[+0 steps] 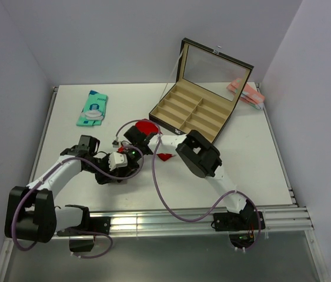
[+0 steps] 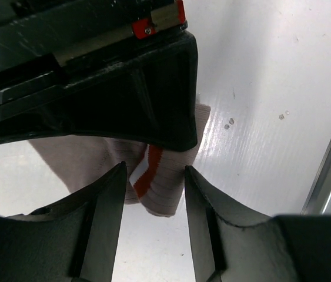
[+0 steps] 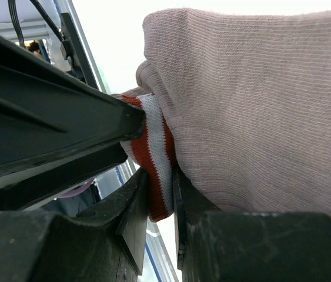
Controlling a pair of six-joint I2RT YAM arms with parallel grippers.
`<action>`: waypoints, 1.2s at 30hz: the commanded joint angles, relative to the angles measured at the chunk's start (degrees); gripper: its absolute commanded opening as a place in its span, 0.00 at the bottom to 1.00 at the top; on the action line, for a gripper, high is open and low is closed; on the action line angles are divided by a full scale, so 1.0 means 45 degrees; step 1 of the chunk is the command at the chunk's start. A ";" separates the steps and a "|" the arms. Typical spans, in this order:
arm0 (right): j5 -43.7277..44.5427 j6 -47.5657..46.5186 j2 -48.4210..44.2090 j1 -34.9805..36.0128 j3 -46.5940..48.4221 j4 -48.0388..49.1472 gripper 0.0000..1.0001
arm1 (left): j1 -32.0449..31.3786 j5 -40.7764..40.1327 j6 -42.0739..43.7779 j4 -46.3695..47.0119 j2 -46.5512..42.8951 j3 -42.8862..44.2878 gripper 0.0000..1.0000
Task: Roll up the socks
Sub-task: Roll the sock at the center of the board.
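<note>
- Nearest to me, on the near side of the box (image 1: pixel 196 109): the left claw (image 2: pixel 154 170). Its jaws stand wide, one to each side of the striped cuff. I see no pad pressing on fabric, so I read it as holding nothing.
- Just beyond it, toward the box: the right claw (image 3: pixel 160 176). Its jaws are drawn almost together on the red-and-white cuff, and the body of the fabric bulges past the fingers.
- At the two claw tips: a pale sock with a red-and-white cuff. A bright red mass lies on the tabletop (image 1: pixel 259 164) just before the box's near left corner. A second patch of red (image 1: pixel 165 156) lies nearer than the box, beside the right arm (image 1: pixel 200 155). Whether it is the other sock I cannot tell.
- Step in hand, as I judge it: rolling is under way, with the right claw anchoring the cuff end and the left claw free to regrip. The next move calls for the left claw to close on loose fabric and turn it toward the pinned cuff without pulling it out of the right claw's pinch.
- The box itself: lid raised over a divided tray. Every compartment the top view shows is bare.
- Well to the left of the box: a teal sock (image 1: pixel 93 108), lying flat.
- Behind the box's far right corner: a pink bundle (image 1: pixel 246 93).
</note>
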 commanded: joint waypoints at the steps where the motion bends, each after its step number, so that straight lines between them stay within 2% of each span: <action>1: 0.0397 0.0161 0.0416 -0.0059 0.0100 0.0321 0.15 | -0.0057 0.0258 0.0108 0.0078 0.0380 0.0132 0.49; 5: 0.0494 0.0259 0.0358 -0.0059 -0.0173 0.0536 0.15 | -0.0057 0.0336 -0.0284 0.0253 0.0927 0.0211 0.42; 9: 0.0728 0.0395 0.0222 -0.0059 -0.0524 0.0829 0.16 | -0.0038 0.0258 -0.0771 0.0487 0.1514 0.0308 0.19; 13: 0.1254 0.0803 -0.0129 -0.0079 -0.1168 0.1529 0.20 | 0.0059 0.0316 -0.0792 0.0274 0.2079 0.0619 0.05; 15: 0.1664 0.1019 -0.0539 -0.0079 -0.1812 0.1862 0.27 | 0.0157 0.0317 -0.0734 0.0040 0.2392 0.0854 0.00; 20: 0.3185 0.1820 -0.1847 -0.0079 -0.4014 0.4006 0.44 | 0.0586 0.0726 0.0066 -0.1538 0.4305 0.2084 0.00; 23: 0.4278 0.2348 -0.3231 -0.0098 -0.5499 0.5416 0.50 | 0.0996 0.0786 0.0419 -0.2070 0.5496 0.2826 0.00; 30: 0.6468 0.2895 -0.5652 -0.0059 -0.8412 0.7545 0.52 | 0.1544 0.0864 0.0751 -0.3242 0.7529 0.4213 0.00; 34: 0.9350 0.1359 -0.7198 0.0466 -0.9469 0.7568 0.51 | 0.1603 0.0454 0.0634 -0.3457 0.8523 0.4682 0.00; 36: 1.0158 0.0808 -0.7844 0.0837 -0.9685 0.7431 0.52 | 0.1603 0.0240 0.0460 -0.3594 0.8837 0.4897 0.00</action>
